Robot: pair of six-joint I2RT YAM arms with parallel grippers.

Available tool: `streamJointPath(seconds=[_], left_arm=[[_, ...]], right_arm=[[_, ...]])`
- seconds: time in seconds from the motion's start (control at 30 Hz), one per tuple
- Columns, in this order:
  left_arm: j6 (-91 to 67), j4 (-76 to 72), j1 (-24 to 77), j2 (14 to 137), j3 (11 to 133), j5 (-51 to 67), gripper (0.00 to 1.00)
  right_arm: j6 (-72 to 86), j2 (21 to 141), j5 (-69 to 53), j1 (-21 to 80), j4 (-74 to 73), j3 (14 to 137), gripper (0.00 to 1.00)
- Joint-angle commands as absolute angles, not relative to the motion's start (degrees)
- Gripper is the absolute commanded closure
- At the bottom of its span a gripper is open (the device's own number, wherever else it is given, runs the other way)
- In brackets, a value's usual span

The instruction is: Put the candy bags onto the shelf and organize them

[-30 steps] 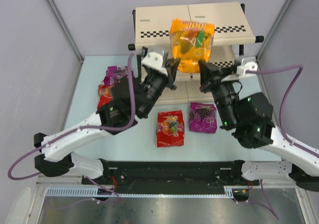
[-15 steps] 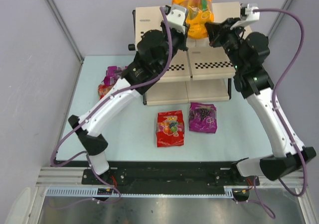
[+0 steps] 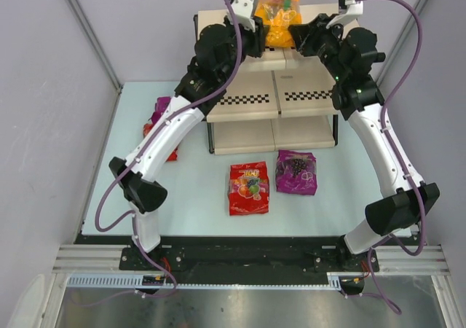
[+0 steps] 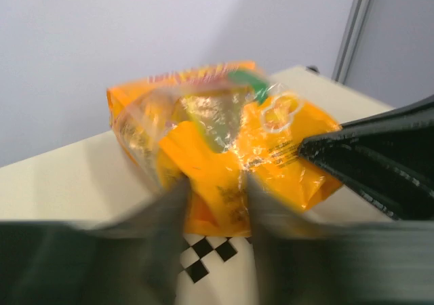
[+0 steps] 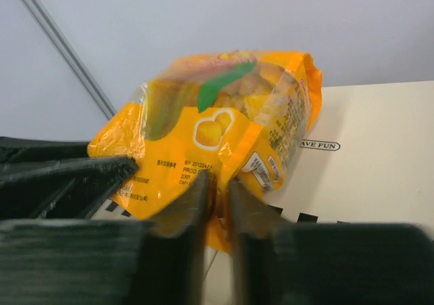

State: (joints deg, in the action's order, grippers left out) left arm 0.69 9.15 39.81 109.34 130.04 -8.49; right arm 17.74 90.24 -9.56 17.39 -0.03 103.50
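your pale blue table (image 3: 196,197) carries the shelf (image 3: 251,98) at its far side. an orange bag (image 3: 280,14) sits on the top tier. a red bag (image 3: 249,188) and a purple bag (image 3: 296,172) lie side by side on the table in front of the shelf.

You get bright, even, soft light in top view; weak shadows under cream stepped shelf (image 3: 251,109). Glare spots on glossy orange plastic candy bag (image 4: 224,163). Left gripper fingers (image 4: 169,244) motion-smeared; right gripper fingers (image 5: 183,230) out of focus.
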Motion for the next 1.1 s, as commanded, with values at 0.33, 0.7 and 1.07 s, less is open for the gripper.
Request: streamJointPath(seconds=[0.33, 0.7, 1.07], left_arm=[[-2.19, 2.29, 38.23, 88.11, 119.90, -10.81, 0.00], [-11.24, -5.63, 43.49, 56.88, 65.16, -19.33, 0.00], [-26.71, -10.11, 53.79, 48.17, 29.02, -29.70, 0.00]], right_arm=[[23.81, 76.33, -13.01, 6.60, 4.75, 100.91, 0.44], [25.57, 43.26, -1.51, 17.03, -3.24, 59.29, 0.43], [35.14, 38.58, 26.53, 48.24, -0.62, 29.28, 0.42]])
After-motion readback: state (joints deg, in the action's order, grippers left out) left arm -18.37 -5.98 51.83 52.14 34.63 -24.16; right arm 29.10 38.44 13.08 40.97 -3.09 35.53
